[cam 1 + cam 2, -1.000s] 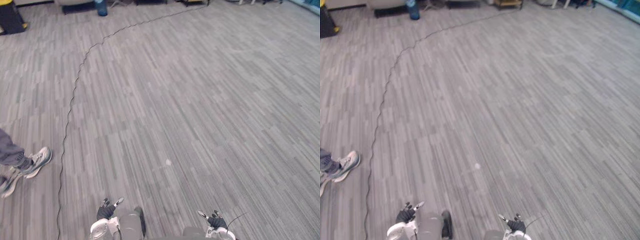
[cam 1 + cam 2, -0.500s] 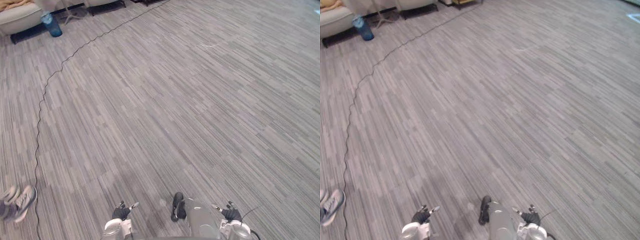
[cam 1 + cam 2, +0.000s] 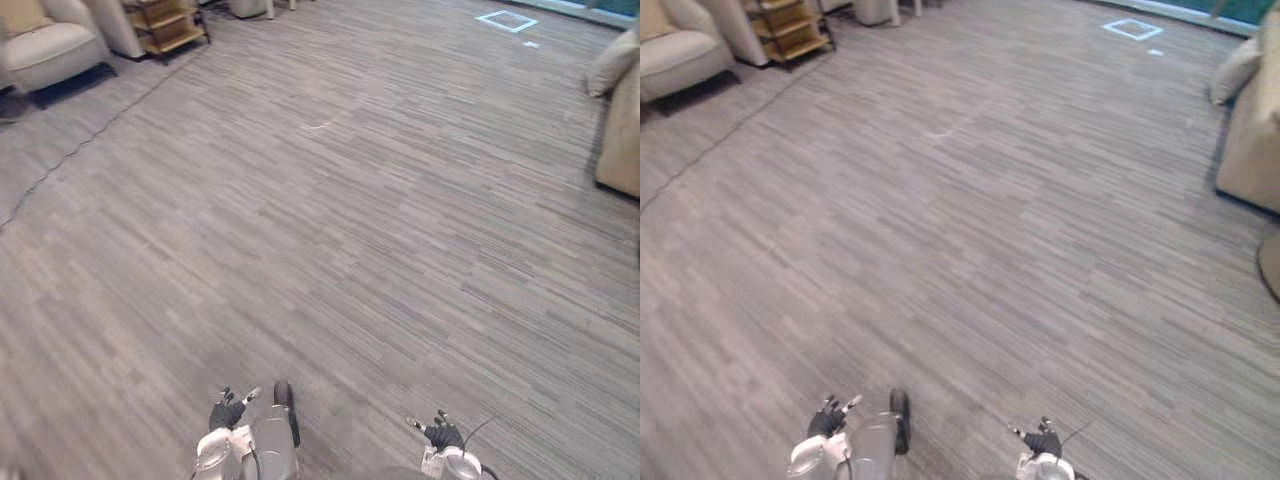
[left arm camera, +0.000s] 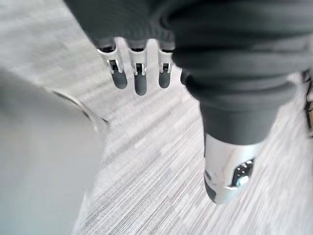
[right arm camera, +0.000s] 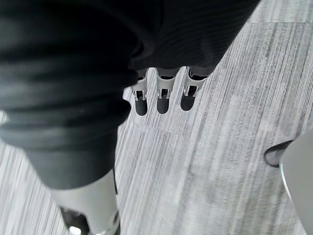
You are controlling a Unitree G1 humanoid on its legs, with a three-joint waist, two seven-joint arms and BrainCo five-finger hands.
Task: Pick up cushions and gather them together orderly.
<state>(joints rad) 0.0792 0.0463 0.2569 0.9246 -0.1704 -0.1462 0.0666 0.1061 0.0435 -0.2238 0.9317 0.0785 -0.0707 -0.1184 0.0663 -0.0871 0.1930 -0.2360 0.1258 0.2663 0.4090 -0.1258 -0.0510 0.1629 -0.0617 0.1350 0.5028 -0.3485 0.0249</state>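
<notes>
A pale beige cushion [image 3: 612,62] rests against the beige sofa [image 3: 1252,140] at the far right. A tan cushion [image 3: 22,15] leans on the back of the armchair [image 3: 55,45] at the far left. My left hand [image 3: 228,411] and right hand [image 3: 441,434] hang low at the near edge, far from both cushions. In the left wrist view the fingers [image 4: 139,73] are straight over bare carpet, and nothing is held. Straight, empty fingers [image 5: 164,98] also show in the right wrist view.
Grey striped carpet [image 3: 330,220] stretches wide between me and the furniture. A wooden shelf unit [image 3: 168,22] stands beside the armchair. A thin cable [image 3: 70,150] runs across the floor at the left. A dark rounded edge [image 3: 1272,265] shows at the right border.
The camera has swung round: the person's shoes and the blue bottle have left the picture, and the sofa with its cushion has come in at the right. Both hands stay low and open.
</notes>
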